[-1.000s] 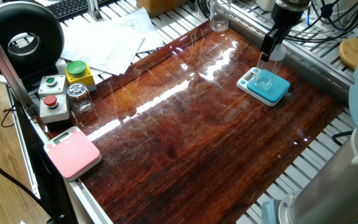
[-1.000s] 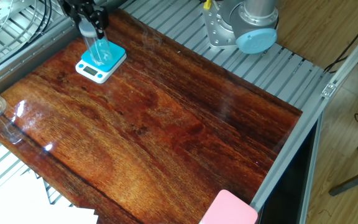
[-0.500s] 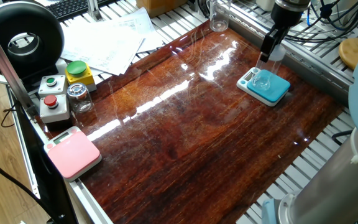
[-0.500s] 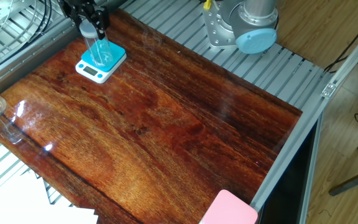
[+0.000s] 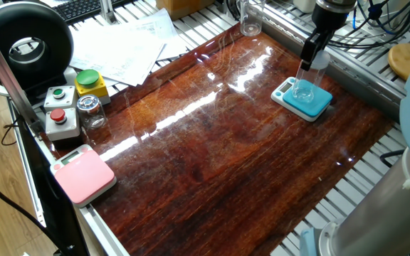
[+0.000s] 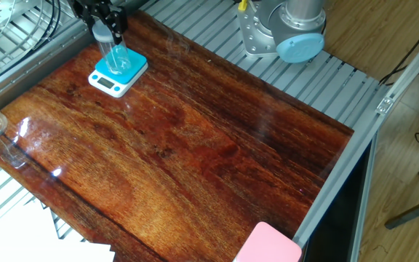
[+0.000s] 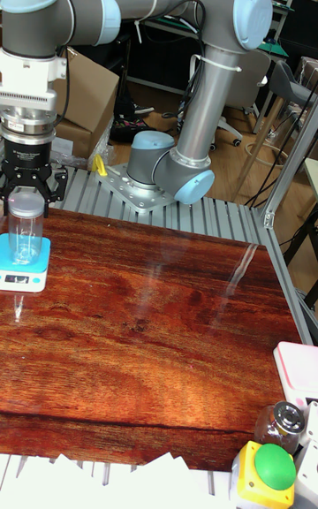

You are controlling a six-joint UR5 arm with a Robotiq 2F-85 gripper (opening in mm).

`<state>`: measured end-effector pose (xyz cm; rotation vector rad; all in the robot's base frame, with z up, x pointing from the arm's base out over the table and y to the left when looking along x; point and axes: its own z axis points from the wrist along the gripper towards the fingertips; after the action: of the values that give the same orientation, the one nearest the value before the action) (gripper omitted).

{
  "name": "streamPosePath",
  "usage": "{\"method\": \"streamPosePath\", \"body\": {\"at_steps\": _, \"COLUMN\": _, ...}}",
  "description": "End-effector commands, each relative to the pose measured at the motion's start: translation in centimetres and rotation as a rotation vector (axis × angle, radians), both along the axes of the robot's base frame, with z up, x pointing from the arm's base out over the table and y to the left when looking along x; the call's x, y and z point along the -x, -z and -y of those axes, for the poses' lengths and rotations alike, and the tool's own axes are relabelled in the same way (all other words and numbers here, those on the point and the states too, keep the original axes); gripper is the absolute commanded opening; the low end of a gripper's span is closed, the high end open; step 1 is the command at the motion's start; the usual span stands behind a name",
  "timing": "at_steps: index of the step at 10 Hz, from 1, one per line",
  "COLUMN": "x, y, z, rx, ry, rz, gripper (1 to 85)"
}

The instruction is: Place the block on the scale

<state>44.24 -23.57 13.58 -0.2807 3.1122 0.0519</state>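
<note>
The block (image 5: 304,84) is a clear plastic jar with a whitish top. It stands upright over the middle of the teal scale (image 5: 317,105) at the table's far right edge. My gripper (image 5: 312,57) hangs straight above it, fingers flanking the frosted top and apparently shut on it. In the other fixed view the block (image 6: 116,54) rests on the scale (image 6: 108,81) under the gripper (image 6: 106,30). The tall fixed view shows the gripper (image 7: 26,191) around the top of the block (image 7: 25,231), whose base meets the scale (image 7: 18,275).
A pink scale (image 5: 82,174) lies at the near left corner. Beside it stand a small glass jar with a metal lid (image 5: 91,112), a grey button box (image 5: 61,112) and a yellow box with a green button (image 5: 90,82). An empty clear glass (image 5: 250,18) stands at the far edge.
Almost nothing differs. The block shifts very slightly over the scale while the gripper stays at its top.
</note>
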Motion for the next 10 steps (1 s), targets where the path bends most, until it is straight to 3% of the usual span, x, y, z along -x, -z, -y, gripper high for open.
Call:
{"method": "streamPosePath", "body": {"at_steps": 1, "x": -0.12, "y": -0.19, "z": -0.19, "rx": -0.006, "ry": 0.018, "rz": 0.004, "gripper": 38.7}}
{"method": "streamPosePath", "body": {"at_steps": 10, "x": -0.28, "y": -0.10, "z": -0.21, "rx": -0.009, "ry": -0.014, "rz": 0.011, "gripper": 51.7}}
